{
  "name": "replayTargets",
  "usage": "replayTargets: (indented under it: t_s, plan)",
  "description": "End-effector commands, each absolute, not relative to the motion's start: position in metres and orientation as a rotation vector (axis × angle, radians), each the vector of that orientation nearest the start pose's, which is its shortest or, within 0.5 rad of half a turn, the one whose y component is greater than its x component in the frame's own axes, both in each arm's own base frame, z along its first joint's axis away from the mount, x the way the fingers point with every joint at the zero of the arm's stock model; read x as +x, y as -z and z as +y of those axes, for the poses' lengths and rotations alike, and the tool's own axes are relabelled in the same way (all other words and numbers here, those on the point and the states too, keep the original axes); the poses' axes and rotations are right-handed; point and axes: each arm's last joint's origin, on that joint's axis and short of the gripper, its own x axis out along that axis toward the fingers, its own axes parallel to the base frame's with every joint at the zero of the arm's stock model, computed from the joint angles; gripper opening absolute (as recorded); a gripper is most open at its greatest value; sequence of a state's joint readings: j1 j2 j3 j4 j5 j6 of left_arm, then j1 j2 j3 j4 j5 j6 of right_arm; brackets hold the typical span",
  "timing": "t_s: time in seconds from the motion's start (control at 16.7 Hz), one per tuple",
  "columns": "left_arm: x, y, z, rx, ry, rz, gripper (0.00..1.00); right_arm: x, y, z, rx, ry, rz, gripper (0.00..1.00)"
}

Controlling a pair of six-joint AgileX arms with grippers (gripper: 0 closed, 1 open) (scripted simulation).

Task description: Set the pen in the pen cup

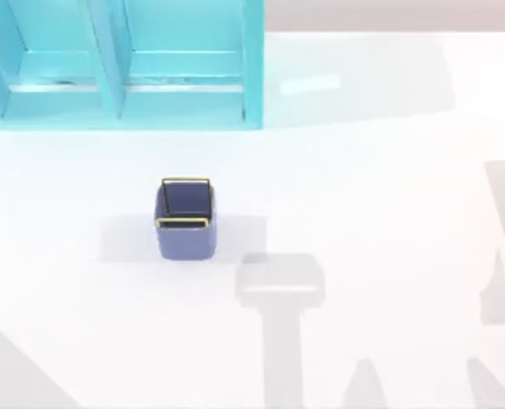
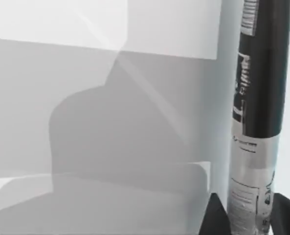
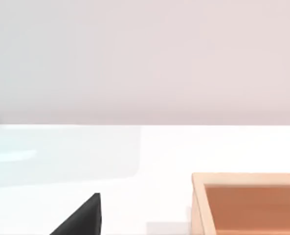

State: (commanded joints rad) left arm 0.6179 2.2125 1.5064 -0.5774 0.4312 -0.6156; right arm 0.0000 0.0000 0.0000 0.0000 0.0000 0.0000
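The pen (image 2: 259, 98) stands clamped between the left gripper's (image 2: 247, 218) dark fingers. The pen cup (image 1: 185, 218) sits upright on open white table (image 1: 388, 187), apart from the turquoise shelf unit (image 1: 120, 64).

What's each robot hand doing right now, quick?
Left hand: closed on the pen, held between its two dark fingers.
Right hand: one dark fingertip shows above the white table; cannot tell if open or closed.
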Motion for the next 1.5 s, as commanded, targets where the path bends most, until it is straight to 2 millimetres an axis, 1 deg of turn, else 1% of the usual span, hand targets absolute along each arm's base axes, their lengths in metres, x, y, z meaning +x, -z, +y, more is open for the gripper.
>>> replayTargets:
  t_s: [0.12,0.24,0.36,0.48,0.54,0.66,0.72,0.9,1.14,1.32,1.44,1.5]
  plan:
    - [0.347,-0.124,0.251,-1.192,-0.524,1.055,0.00,0.106,-0.160,-0.001,0.000,0.000,0.000,1.00]
    - [0.323,-0.151,0.256,-1.190,-0.522,1.059,0.00,0.106,-0.160,-0.001,0.000,0.000,0.000,1.00]
    - [0.292,-0.184,0.257,-1.194,-0.525,1.066,0.00,0.106,-0.160,-0.001,0.000,0.000,0.000,1.00]
    - [0.259,-0.216,0.254,-1.197,-0.527,1.067,0.00,0.106,-0.160,-0.001,0.000,0.000,0.000,1.00]
    - [0.244,-0.229,0.252,-1.198,-0.528,1.064,0.00,0.106,-0.160,-0.001,0.000,0.000,0.000,1.00]
    - [0.223,-0.245,0.248,-1.197,-0.528,1.059,0.00,0.106,-0.160,-0.001,0.000,0.000,0.000,1.00]
    - [0.217,-0.249,0.247,-1.196,-0.528,1.057,0.00,0.106,-0.160,-0.001,0.000,0.000,0.000,1.00]
    - [0.215,-0.250,0.247,-1.195,-0.528,1.056,0.00,0.106,-0.160,-0.001,0.000,0.000,0.000,1.00]
    - [0.222,-0.248,0.244,-1.151,-0.528,1.064,0.00,0.106,-0.160,-0.001,0.000,0.000,0.000,1.00]
    - [0.246,-0.239,0.231,-0.997,-0.529,1.084,0.00,0.106,-0.160,-0.001,0.000,0.000,0.000,1.00]
    - [0.270,-0.229,0.213,-0.837,-0.523,1.095,0.00,0.106,-0.160,-0.001,0.000,0.000,0.000,1.00]
    - [0.284,-0.223,0.201,-0.746,-0.517,1.097,0.00,0.106,-0.160,-0.001,0.000,0.000,0.000,1.00]
